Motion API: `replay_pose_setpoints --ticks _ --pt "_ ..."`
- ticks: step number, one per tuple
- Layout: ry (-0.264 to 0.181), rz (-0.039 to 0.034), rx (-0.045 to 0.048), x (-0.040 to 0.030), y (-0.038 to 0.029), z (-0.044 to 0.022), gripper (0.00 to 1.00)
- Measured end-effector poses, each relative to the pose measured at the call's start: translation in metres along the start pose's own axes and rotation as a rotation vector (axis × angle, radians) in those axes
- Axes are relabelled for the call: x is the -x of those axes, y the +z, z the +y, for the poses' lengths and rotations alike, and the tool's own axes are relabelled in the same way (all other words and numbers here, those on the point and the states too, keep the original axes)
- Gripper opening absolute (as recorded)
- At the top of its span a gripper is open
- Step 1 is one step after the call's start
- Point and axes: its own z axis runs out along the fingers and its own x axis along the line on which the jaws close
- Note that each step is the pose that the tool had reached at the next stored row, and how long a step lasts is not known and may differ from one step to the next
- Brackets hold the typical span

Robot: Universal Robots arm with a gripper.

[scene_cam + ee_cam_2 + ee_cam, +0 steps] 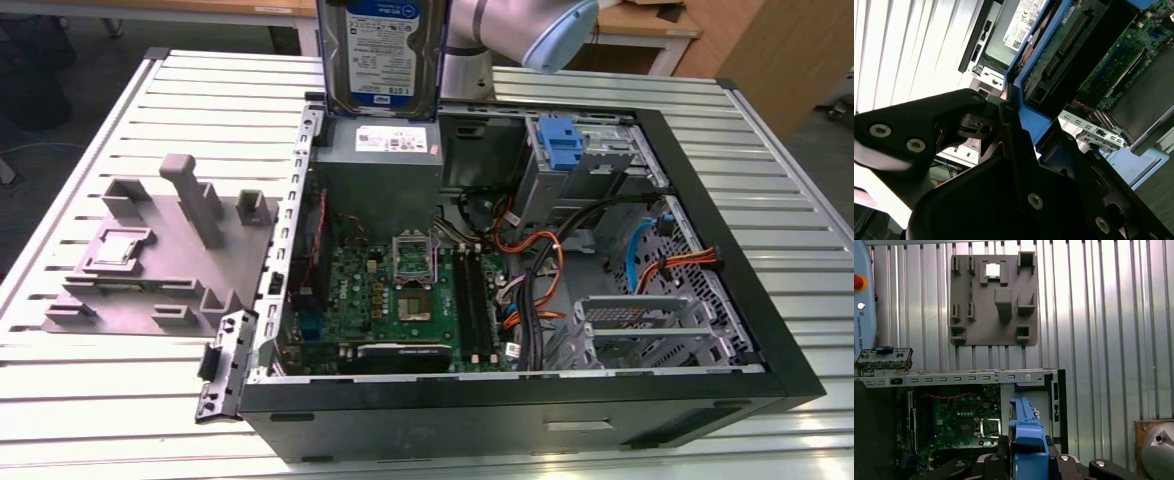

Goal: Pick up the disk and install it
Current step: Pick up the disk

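Observation:
The disk (387, 50) hangs upright above the back corner of the open computer case (747, 330), label side facing the exterior camera, its lower edge just over the grey power supply (380, 160). My gripper (1026, 460) is shut on the disk's blue bracket (1025, 432), one black finger (1069, 462) on each side. In the second wrist view the gripper (1019, 130) clamps the blue bracket (1026, 107), and the disk's green circuit board (1059, 50) runs away from the fingers. The motherboard (400, 290) lies below.
A grey fixture plate (147, 260) with raised blocks sits on the slatted table at the exterior view's left of the case. Inside the case are a blue clip in the upper drive bay (561, 145), a metal drive cage (654, 330) and orange and blue cables (534, 270).

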Motion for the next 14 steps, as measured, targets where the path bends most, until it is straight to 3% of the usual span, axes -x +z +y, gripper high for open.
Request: replay_pose_setpoints --ticks 9,14 --pt "0.000 0.0001 0.0001 -0.0002 0.0000 -0.0003 0.36" --pt "0.000 -0.0001 -0.0001 0.0004 -0.0001 -0.0089 0.36"
